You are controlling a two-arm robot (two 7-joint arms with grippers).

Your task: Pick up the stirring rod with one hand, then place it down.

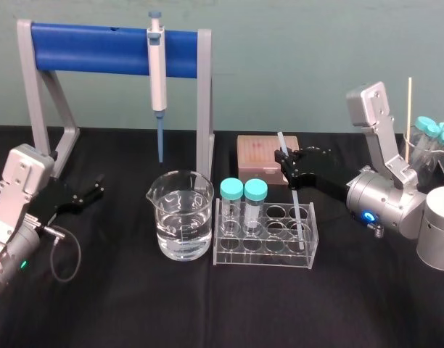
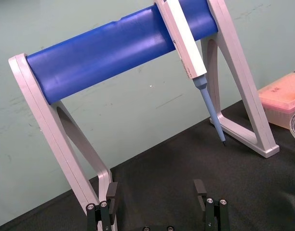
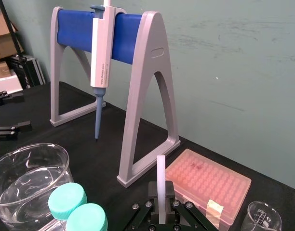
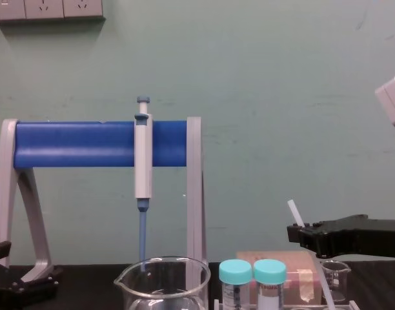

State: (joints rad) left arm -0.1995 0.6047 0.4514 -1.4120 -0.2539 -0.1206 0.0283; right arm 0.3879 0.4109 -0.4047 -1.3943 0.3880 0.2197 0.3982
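While the right gripper [image 1: 286, 165] reaches in from three o'clock, low over the black table [image 1: 207, 312], its jaws are pinched narrowly on the rod [image 1: 295, 201], gripping it in its upper part. The rod stands tilted. Its short top end leans toward eleven o'clock above the jaws, and its longer lower part runs toward five o'clock into the right end of the clear rack [image 1: 265, 252]. I cannot tell whether the tip touches the rack's floor. Two teal-capped tubes [image 1: 243, 191] stand at the rack's left end, at nine o'clock of the rod. A beaker [image 1: 181, 217] holding water sits just beside the rack at nine o'clock. A pink tip box [image 1: 255, 156] lies at twelve o'clock of the rack, behind the gripper. The grey stand [image 1: 204, 101] with its blue bar rises at eleven o'clock of the beaker, and the pipette [image 1: 157, 69] hangs from the bar, tip down. From the chest, the rod [image 4: 294, 213] pokes up at eleven o'clock out of the right gripper [image 4: 301, 234]. From the right wrist, the rod [image 3: 161, 185] rises straight from between the jaws, with the tip box [image 3: 205, 185] beyond it. The left gripper [image 1: 95, 190] sits parked at nine o'clock of the beaker, well apart from it and near the stand's left foot. Its fingers [image 2: 111, 191] are spread wide and hold nothing.
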